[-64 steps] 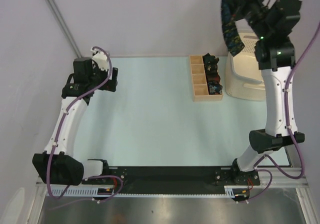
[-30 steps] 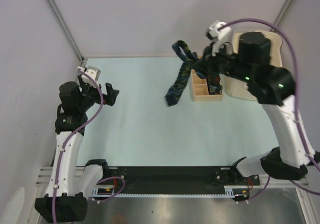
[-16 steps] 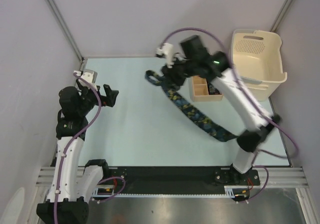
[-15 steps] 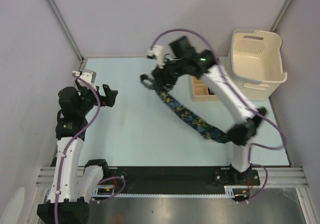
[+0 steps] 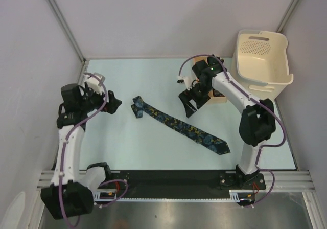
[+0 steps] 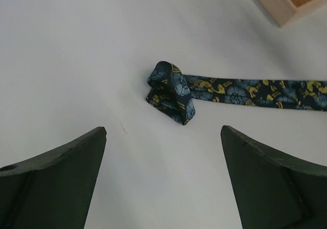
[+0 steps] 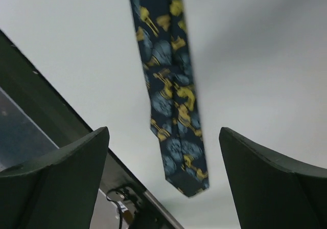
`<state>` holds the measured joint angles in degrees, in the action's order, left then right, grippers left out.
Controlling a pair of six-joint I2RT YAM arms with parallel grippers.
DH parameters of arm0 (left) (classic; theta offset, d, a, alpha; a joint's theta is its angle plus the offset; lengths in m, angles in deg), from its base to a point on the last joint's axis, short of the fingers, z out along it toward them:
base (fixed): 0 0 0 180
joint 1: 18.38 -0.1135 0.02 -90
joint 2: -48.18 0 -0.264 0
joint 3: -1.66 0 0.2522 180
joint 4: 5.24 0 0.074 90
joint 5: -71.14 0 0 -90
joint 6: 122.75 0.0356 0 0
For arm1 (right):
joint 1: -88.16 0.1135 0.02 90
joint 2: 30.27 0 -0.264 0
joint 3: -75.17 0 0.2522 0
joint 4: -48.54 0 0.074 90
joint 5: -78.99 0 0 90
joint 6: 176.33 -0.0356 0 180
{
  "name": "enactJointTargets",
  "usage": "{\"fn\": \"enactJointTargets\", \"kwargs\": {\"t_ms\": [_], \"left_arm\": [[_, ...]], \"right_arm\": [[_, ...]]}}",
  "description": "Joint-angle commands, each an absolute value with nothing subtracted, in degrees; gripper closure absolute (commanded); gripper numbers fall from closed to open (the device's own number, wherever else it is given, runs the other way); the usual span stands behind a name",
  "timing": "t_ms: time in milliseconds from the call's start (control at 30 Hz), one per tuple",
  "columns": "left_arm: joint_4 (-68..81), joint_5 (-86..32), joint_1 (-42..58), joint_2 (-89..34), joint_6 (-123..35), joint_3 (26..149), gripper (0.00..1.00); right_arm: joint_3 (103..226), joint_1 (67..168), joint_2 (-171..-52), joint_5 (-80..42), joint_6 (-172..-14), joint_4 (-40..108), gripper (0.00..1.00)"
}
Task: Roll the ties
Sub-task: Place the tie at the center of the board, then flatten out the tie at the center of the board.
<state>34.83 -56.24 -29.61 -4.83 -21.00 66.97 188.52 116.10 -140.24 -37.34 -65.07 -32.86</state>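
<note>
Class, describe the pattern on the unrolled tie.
The tie is navy with blue-and-yellow florals; clearest in left wrist view.

Both arms are built of white shells (image 5: 69,147) joined by bulky black joints (image 5: 254,129), purple cables (image 5: 195,56) are looped along them, and dark wedge-shaped fingers (image 6: 56,180) are fitted.

Two white robot arms with black joints, seen from above. The left arm (image 5: 70,139) stands up from its base, bent at the elbow, and its left end effector (image 5: 113,105) points toward the middle with jaws spread wide. The right arm (image 5: 236,94) stretches far forward and folds back, and its right end effector (image 5: 189,101) angles down and leftward, jaws equally wide. The two end effectors are well apart.
</note>
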Motion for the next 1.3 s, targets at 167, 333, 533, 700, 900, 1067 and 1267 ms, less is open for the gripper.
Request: {"fn": "enactJointTargets", "kwargs": {"t_ms": [167,333,533,700,900,1067,1267], "left_arm": [[32.08,-51.04,-18.92,-26.34,-14.72,72.73,0.07],[24.97,-44.09,-15.13,-28.19,-18.67,66.50,0.08],[22.15,-40.31,-10.21,-34.87,-22.01,65.17,0.10],[21.27,-38.11,-8.63,-39.26,-23.96,64.73,0.17],[24.51,-38.18,-9.41,-40.59,-26.84,67.71,0.58],[23.21,-43.02,-20.29,-38.66,-35.55,73.95,0.74],[19.16,-44.25,-32.87,-41.11,-46.80,78.44,0.58]], "right_arm": [[169.10,120.58,-131.70,-27.27,-64.18,-20.16,0.19],[160.15,123.84,-129.59,-22.28,-64.62,-14.20,0.22],[157.40,123.58,-133.19,-18.13,-65.06,-10.32,0.37],[154.33,122.88,-134.42,-15.94,-64.18,-7.86,0.49],[150.20,122.44,-134.25,-14.00,-61.64,-5.83,0.60],[146.77,122.26,-131.61,-12.33,-58.82,-5.30,0.63],[147.55,122.09,-129.76,-12.06,-56.19,-6.78,0.65]]}}
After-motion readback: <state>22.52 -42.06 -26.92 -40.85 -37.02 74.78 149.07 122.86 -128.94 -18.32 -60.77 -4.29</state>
